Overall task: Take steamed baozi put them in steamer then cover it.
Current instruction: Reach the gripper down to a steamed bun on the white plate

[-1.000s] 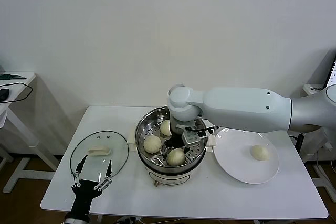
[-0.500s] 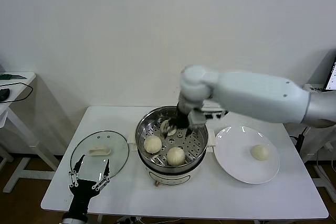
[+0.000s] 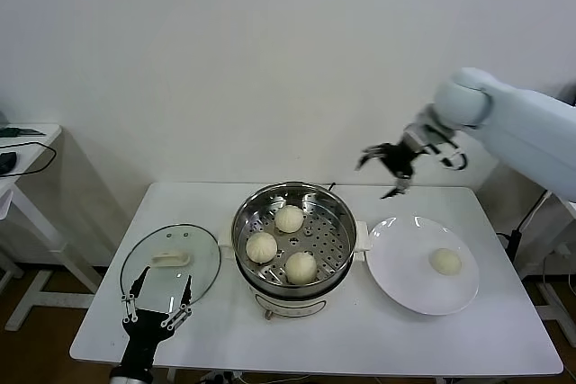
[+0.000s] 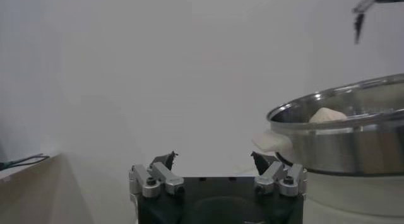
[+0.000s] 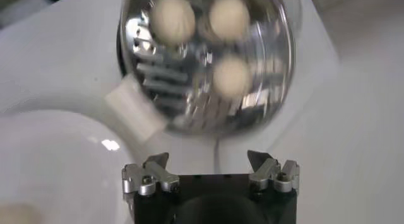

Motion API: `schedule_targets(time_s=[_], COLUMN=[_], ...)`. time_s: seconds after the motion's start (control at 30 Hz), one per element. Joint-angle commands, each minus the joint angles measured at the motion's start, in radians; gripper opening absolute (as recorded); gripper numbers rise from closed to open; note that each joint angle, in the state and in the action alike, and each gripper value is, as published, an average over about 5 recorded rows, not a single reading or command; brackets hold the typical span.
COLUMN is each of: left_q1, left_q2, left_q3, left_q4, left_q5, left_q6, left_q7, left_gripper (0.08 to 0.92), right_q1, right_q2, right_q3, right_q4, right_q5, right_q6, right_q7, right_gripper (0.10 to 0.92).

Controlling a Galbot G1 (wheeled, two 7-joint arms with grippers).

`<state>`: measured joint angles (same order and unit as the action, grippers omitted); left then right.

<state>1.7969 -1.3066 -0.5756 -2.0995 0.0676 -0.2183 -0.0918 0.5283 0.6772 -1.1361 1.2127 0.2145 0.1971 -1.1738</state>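
The shiny steamer (image 3: 241, 222) stands mid-table with three baozi (image 3: 289, 218) (image 3: 261, 246) (image 3: 301, 267) on its perforated tray. A further baozi (image 3: 445, 261) lies on the white plate (image 3: 405, 272) to its right. My right gripper (image 3: 382, 174) hangs open and empty, high above the gap between steamer and plate. From its wrist I look down on the steamer (image 5: 183, 86) with its baozi (image 5: 230, 75) beyond the right gripper (image 5: 208, 157). My left gripper (image 3: 159, 299) is open, well above the near edge of the glass lid (image 3: 202, 254). Its wrist view shows the left gripper (image 4: 213, 159) beside the steamer (image 4: 341, 143).
The lid lies flat on the table left of the steamer, with a cream handle (image 3: 169, 259) on top. The steamer's white side handle (image 3: 362, 238) nearly touches the plate rim. A small side table (image 3: 22, 146) stands far left.
My right gripper has risen out of the steamer and swung up and to the right, open and empty. All three buns stay on the tray. The left arm has not moved.
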Motion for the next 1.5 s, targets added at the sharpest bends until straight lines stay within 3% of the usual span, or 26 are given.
schedule_targets(time_s=[0.03,0.57,1.3,1.5], left_q1=[0.002,0.009,0.01,0.011], left_q2=[-0.002,-0.01,-0.013,-0.014], left_q3=[0.002,-0.001,-0.001,-0.002], left_q4=[-0.002,0.006,0.022,0.02], left_q5=[0.003,0.008,0.015,0.015], left_q6=[0.001,0.003,-0.002,-0.002], left_q7=[0.0,-0.002,-0.006,-0.006], left_gripper=[0.823,0.823,0.823,0.823], right_q1=[-0.196,-0.465,-0.494,-0.48], right_q2=[-0.172,-0.084,0.008,0.003], right_q3=[0.03,0.146,0.203,0.2], right_q4=[-0.161,-0.235,-0.331,-0.31], right_q5=[0.018,-0.12,-0.172,-0.178], right_q6=[-0.187,-0.175,-0.17,-0.174], right_q7=[-0.025,0.068,0.106,0.09], right_gripper=[0.823,0.823,0.82,0.722])
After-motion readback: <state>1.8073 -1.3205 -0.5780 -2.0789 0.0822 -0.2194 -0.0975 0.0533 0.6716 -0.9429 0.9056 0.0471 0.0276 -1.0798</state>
